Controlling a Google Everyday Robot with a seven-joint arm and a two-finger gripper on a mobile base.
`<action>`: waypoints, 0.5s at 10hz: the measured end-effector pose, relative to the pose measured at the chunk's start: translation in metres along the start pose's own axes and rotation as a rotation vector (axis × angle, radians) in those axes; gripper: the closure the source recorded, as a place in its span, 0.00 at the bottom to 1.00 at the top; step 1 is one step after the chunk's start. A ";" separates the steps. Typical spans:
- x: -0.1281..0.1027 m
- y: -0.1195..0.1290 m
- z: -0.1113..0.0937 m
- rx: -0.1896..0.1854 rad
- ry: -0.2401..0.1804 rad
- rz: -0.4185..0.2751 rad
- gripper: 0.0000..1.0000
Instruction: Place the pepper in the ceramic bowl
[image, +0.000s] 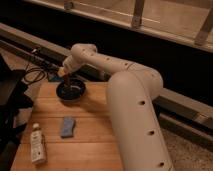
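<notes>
The ceramic bowl (71, 91), round, shallow and glossy black, sits on the far left part of the wooden table (95, 127). My gripper (65, 76) reaches down from the white arm (100, 62) to just above the bowl's far left rim. A small orange-brown lump, the pepper (62, 73), shows at the gripper's tip, above the rim. The gripper is opening to let it go.
A blue sponge (67, 127) lies on the table in front of the bowl. A white bottle (36, 144) lies near the left front edge. Black cables (35, 75) and dark equipment stand left of the table. My arm's large white body (135, 125) covers the table's right side.
</notes>
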 end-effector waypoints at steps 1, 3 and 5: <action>0.003 -0.005 -0.002 0.010 -0.008 0.011 0.20; 0.003 -0.004 -0.005 0.005 -0.002 0.008 0.33; 0.002 0.000 -0.003 0.004 -0.002 0.004 0.55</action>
